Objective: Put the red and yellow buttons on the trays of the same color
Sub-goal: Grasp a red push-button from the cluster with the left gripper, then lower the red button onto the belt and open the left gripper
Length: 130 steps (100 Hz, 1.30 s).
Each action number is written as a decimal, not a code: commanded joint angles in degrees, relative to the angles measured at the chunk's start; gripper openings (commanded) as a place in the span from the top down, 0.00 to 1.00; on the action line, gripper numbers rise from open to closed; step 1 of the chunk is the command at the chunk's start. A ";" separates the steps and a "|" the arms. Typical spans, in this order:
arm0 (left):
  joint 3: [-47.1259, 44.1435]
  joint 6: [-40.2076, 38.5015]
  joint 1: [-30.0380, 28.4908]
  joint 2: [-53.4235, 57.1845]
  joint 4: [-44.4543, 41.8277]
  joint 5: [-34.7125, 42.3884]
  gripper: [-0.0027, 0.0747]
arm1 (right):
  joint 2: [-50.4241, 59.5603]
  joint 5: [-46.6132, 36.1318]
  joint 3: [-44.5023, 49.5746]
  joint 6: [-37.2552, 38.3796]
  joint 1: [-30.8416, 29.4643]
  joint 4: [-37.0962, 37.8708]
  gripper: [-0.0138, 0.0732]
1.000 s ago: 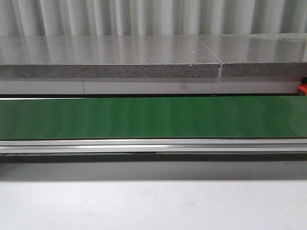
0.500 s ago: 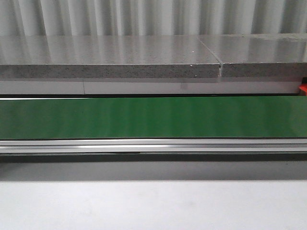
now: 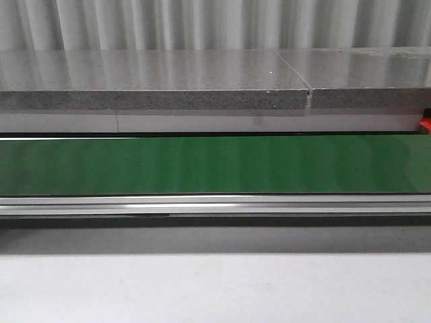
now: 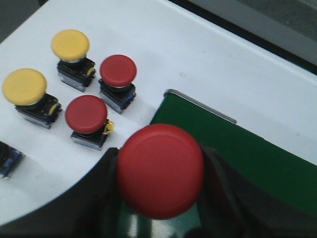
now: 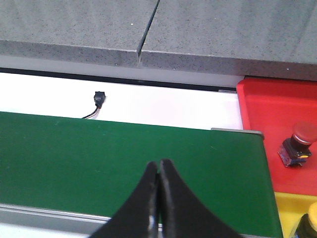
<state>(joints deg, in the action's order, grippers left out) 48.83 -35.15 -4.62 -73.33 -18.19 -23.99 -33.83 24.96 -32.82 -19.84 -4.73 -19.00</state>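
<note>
The left hand (image 4: 161, 218) is closed around a red button (image 4: 161, 171), whose smooth, round, domed cap sits between the dark fingers (image 4: 101, 198) and fills the near part of the left wrist view, above the end of the green belt (image 4: 247, 153). Beyond it, on the white bench (image 4: 198, 54), stand four more buttons close together: two with glossy red mushroom caps (image 4: 118, 69) (image 4: 86, 113) and two with matte yellow caps (image 4: 70, 43) (image 4: 24, 86), each on a small square black base with yellow details. The belt is flat and plain, with a thin metal frame at its end. The right hand (image 5: 158, 198) has its tapered black fingers pressed together with nothing between them, hanging over the same green belt. Past the belt's right end lies a red tray (image 5: 277, 129) of smooth plastic, carrying one red-capped button (image 5: 299, 144) on a dark base, and a yellow tray (image 5: 292, 213) adjoins it on the near side. Farther back runs a speckled grey stone ledge (image 5: 74, 29) with a seam, and a small black connector (image 5: 99, 97) with thin wires lies on the white strip before it.
</note>
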 commanded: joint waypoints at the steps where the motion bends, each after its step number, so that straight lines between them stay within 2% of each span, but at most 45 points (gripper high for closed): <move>1: 2.63 0.24 2.16 0.08 -0.09 2.89 0.99 | 0.29 -3.51 -1.43 -0.25 -0.07 -0.78 0.92; 24: 3.54 0.24 5.39 -4.07 0.39 2.67 0.99 | 0.29 -3.51 -1.43 -0.25 -0.07 -0.78 0.92; 67: 3.54 0.24 5.47 -8.78 1.89 2.45 0.98 | 0.29 -3.51 -1.43 -0.25 -0.07 -0.78 0.92; 74: 3.54 0.67 5.47 -8.78 1.89 2.45 0.92 | 0.29 -3.51 -1.43 -0.25 -0.07 -0.78 0.92; 81: 3.56 1.85 5.47 -8.53 2.52 2.45 0.80 | 0.29 -3.51 -1.43 -0.25 -0.07 -0.78 0.92; 87: 3.56 3.11 5.47 -8.28 3.44 2.45 0.63 | 0.29 -3.51 -1.43 -0.25 -0.07 -0.78 0.92; 88: 3.56 3.25 5.47 -8.28 3.44 2.56 0.63 | 0.29 -3.51 -1.43 -0.25 -0.07 -0.78 0.92; 98: 3.67 4.81 5.47 -7.70 4.35 2.68 0.30 | 0.29 -3.51 -1.43 -0.25 -0.07 -0.78 0.92; 105: 4.21 5.12 5.47 -7.40 4.35 2.09 0.16 | 0.29 -3.51 -1.43 -0.25 -0.07 -0.78 0.92; 110: 4.91 6.41 5.47 -6.89 4.43 1.24 0.12 | 0.29 -3.51 -1.43 -0.25 -0.07 -0.78 0.92; 130: 9.73 9.15 5.47 -5.00 4.43 -3.32 0.13 | 0.29 -3.51 -1.43 -0.25 -0.07 -0.78 0.92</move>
<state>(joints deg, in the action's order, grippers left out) 54.89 -27.39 0.54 -81.46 -13.93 -28.02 -33.83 24.96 -32.82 -19.84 -4.73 -19.00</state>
